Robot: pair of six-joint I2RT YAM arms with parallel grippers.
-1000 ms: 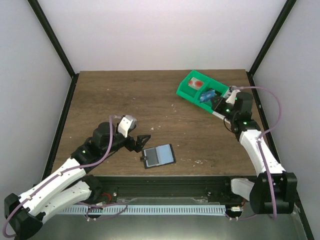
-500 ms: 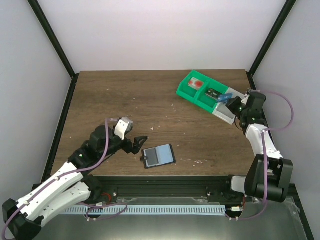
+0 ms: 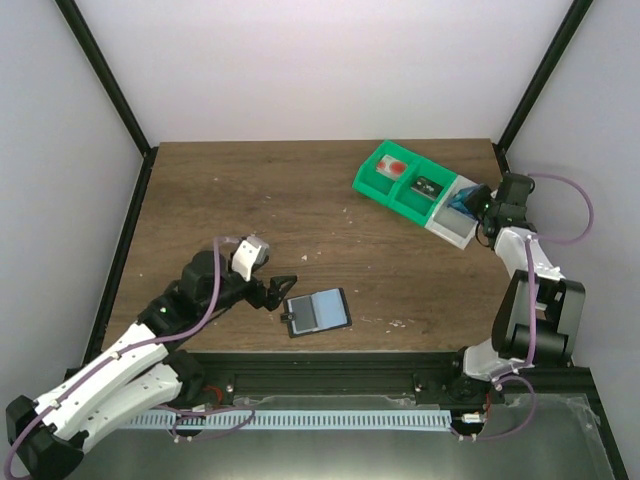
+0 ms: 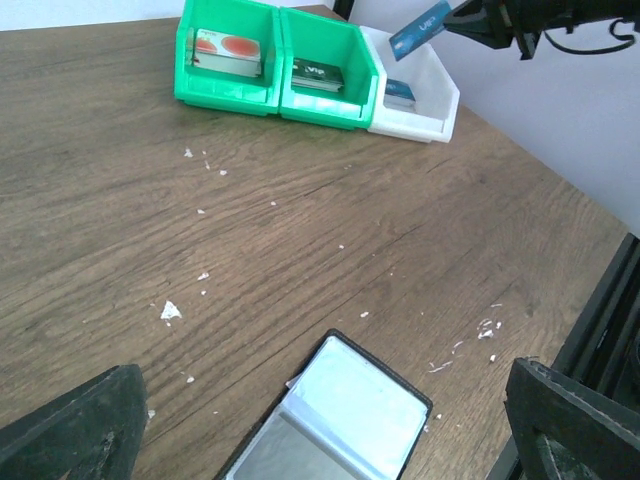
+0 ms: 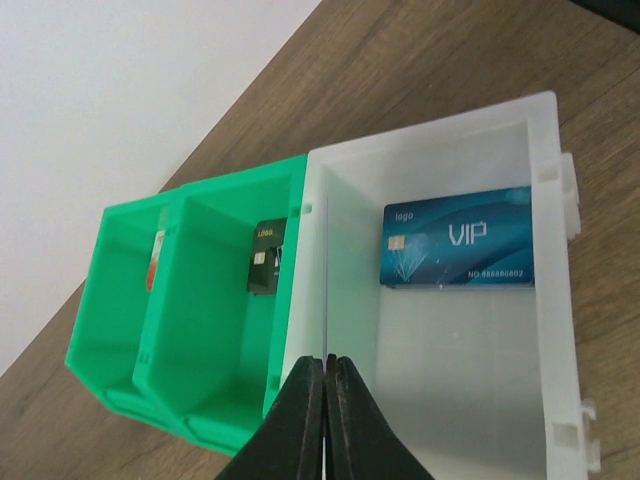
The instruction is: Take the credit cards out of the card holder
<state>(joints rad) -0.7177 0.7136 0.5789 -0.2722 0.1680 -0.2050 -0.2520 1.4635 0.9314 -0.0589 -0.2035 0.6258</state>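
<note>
- Bench point(image 3: 250, 200): dark wood-grain top, with white specks point(image 4: 170, 312) scattered over its middle.
- Card holder point(image 3: 318, 311): flat, black-edged, with a pale blue-grey face. It lies flat near the near edge of the bench at about mid-width, with a small black tab on its left short edge. Nothing touches it.
- Left pincer point(image 3: 288, 287): jaws spread fully wide and holding nothing. It sits high over the bench just left of the card holder and points toward it. In its wrist view the holder lies between the two fingers point(image 4: 70, 430) but is not touching them.
- Right pincer point(image 5: 326, 365): jaws pressed shut on the held card point(image 4: 420, 17). It hangs at the far right, above the white bin.
- Held card: blue and tilted. In the right wrist view it shows edge-on, lined up along the bin's left wall.
- White bin point(image 5: 470, 370): the right end of the tray row. A blue VIP card point(image 5: 458, 238) lies flat inside it.
- Green tray point(image 5: 215, 330): two compartments, touching the white bin's left side. The compartment next to the bin holds a black card point(image 5: 265, 270). The far-left one holds a card with red on it point(image 4: 228, 48).
</note>
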